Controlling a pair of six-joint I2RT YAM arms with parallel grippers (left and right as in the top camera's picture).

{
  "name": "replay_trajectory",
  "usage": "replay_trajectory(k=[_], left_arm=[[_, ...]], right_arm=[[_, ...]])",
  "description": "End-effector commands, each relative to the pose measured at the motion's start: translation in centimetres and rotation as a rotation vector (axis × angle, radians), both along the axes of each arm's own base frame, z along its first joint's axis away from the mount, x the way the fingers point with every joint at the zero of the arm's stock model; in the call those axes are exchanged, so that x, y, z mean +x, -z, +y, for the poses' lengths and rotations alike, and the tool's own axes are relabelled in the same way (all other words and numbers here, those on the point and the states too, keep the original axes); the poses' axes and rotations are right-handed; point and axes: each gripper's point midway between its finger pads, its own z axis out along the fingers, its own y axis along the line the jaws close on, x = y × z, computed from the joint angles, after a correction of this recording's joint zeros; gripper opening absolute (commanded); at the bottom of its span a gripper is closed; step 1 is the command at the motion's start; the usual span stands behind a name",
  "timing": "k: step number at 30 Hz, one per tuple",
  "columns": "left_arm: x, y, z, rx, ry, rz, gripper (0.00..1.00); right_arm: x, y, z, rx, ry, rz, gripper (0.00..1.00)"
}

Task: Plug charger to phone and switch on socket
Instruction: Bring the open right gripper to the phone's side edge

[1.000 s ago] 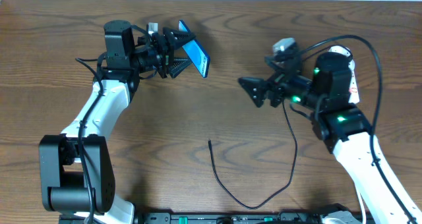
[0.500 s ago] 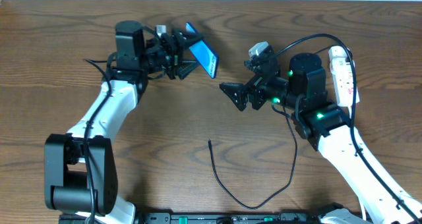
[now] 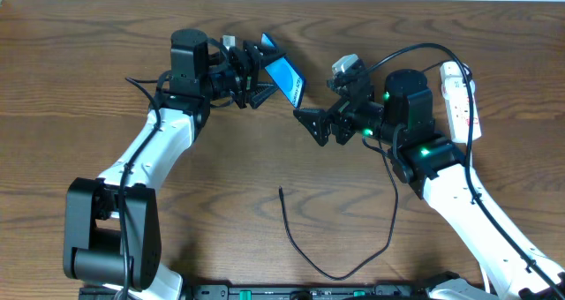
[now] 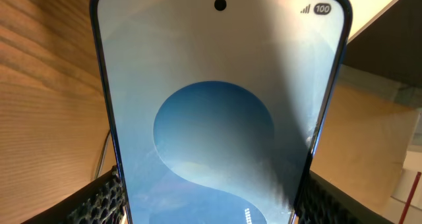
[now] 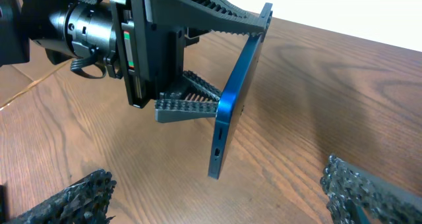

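Left gripper (image 3: 263, 71) is clamped on the phone (image 3: 284, 78), holding it tilted above the table (image 3: 212, 176), port end toward the right gripper (image 3: 312, 125), whose jaws stand wide and empty. The charger (image 3: 394, 216) lies loose on the table, the socket (image 3: 461, 101) far right. Best next move, I judge: pinch the cable just behind its tip, in line with the port

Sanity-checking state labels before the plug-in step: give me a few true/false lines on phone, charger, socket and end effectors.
1. The left end effector holds the phone off the table. True.
2. The charger is plugged into the phone. False: it lies on the table, tip free.
3. The right end effector grips the charger. False: it is open and empty.
4. The socket lies on the table, with neither end effector touching it. True.
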Motion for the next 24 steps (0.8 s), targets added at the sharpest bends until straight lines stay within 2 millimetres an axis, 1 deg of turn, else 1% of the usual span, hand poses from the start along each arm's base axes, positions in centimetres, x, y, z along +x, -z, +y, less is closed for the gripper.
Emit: replay_trajectory(k=[1, 5, 10, 14, 24], left_arm=[[0.4, -2.8, -0.1, -0.014, -0.004, -0.074, 0.07], [0.7, -3.5, -0.1, -0.022, -0.005, -0.107, 0.07], [0.7, -3.5, -0.1, -0.032, -0.010, -0.091, 0.08], [0.5, -3.5, -0.5, -0.035, -0.003, -0.086, 0.07], [-0.2, -3.4, -2.4, -0.033, 0.016, -0.076, 0.07]], right_arm=[[0.2, -0.7, 0.3, 0.005, -0.008, -0.014, 0.99], [0.2, -0.8, 0.4, 0.006, -0.009, -0.016, 0.99], [0.3, -1.1, 0.5, 0.011, -0.010, -0.029, 0.99], [0.4, -1.2, 0.6, 0.015, -0.010, -0.039, 0.99], [1.4, 0.3, 1.0, 0.024, -0.001, -0.002, 0.99]])
